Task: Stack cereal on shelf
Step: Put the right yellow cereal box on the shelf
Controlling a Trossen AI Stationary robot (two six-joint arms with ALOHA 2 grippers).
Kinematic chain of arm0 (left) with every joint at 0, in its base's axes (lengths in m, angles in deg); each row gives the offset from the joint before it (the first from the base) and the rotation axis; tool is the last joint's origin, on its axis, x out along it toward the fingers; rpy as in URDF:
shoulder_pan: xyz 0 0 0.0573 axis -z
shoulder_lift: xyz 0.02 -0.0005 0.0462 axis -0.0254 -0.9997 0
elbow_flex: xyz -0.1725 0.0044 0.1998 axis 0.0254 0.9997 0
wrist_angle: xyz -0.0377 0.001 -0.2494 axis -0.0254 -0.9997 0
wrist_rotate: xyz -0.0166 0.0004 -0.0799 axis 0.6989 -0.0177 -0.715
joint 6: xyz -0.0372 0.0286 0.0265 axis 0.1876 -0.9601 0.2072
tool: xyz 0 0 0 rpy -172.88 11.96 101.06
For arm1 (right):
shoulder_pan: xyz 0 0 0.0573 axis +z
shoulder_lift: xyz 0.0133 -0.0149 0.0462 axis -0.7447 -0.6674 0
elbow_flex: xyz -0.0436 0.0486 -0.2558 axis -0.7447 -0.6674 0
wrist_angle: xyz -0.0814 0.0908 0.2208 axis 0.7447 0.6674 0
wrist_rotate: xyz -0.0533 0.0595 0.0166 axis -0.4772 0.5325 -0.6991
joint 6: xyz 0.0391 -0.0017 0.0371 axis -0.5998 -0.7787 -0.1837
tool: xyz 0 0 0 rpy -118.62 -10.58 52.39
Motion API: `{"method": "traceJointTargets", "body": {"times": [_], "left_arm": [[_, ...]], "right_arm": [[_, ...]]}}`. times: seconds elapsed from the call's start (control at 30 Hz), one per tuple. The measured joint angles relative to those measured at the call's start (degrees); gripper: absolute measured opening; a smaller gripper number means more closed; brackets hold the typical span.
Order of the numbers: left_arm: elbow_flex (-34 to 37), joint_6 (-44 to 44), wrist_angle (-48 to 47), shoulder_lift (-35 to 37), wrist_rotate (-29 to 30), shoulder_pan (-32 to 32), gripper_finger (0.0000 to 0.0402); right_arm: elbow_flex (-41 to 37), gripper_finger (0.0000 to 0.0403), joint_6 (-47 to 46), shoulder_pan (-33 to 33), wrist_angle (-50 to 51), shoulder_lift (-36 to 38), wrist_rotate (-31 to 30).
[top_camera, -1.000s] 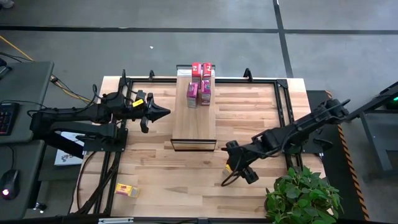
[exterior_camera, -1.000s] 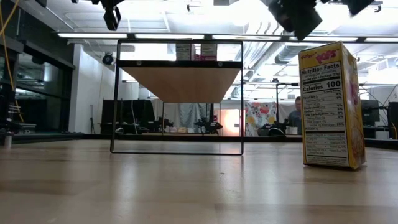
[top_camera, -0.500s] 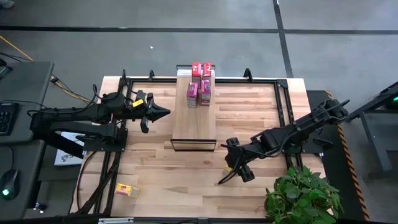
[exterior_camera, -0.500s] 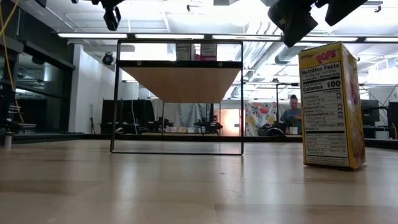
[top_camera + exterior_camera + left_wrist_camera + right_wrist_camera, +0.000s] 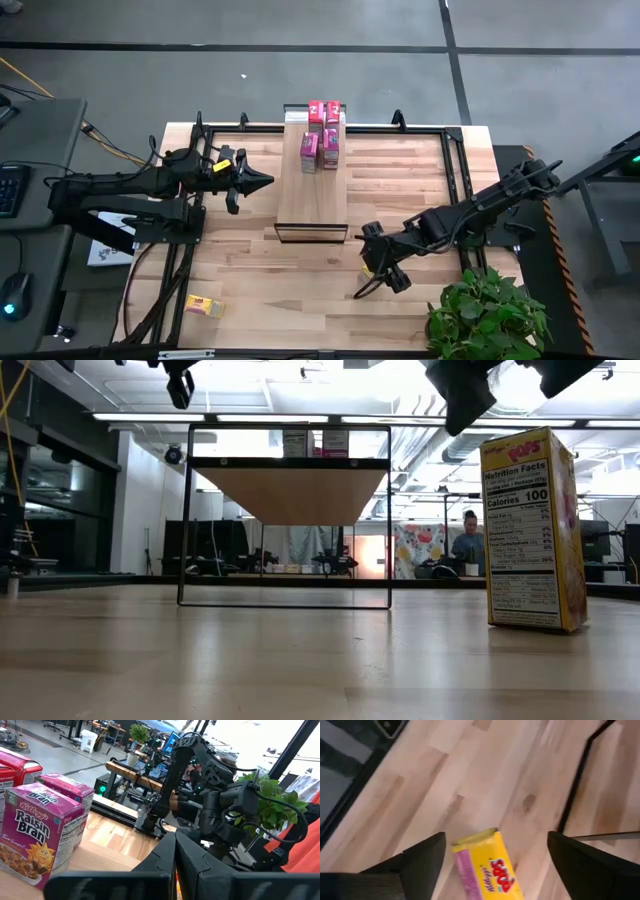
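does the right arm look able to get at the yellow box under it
Probably yes. The right gripper hangs open above the upright yellow box, its fingers spread to either side, and only bare tabletop surrounds the box.

- Shelf (image 5: 311,190): tall, narrow, wood-grain top, mid-table.
- Red (image 5: 316,109) and magenta boxes (image 5: 310,152): upright at its far end.
- Yellow boxes: one upright (image 5: 530,530), one flat (image 5: 204,305).
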Motion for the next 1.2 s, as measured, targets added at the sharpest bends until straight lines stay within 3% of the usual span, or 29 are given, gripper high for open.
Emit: {"method": "traceJointTargets", "body": {"times": [0.27, 0.5, 0.73, 1.2], "left_arm": [[0.0, 0.02, -0.02, 0.0, -0.01, 0.0, 0.0], [0.0, 0.02, 0.0, 0.0, 0.0, 0.0, 0.0], [0.0, 0.01, -0.02, 0.0, 0.07, 0.0, 0.0], [0.02, 0.0, -0.03, -0.69, 0.16, 0.0, 0.0]], "right_arm": [[0.35, 0.0373, -11.66, -0.02, 0.79, 0.02, -5.51], [0.35, 0.0374, -10.22, -0.02, 1.08, 0.02, -4.13], [0.17, 0.0374, 2.67, 0.05, 3.58, 0.02, 4.91], [-0.26, 0.0374, 11.55, -0.79, 5.46, -6.28, 3.08]]}}
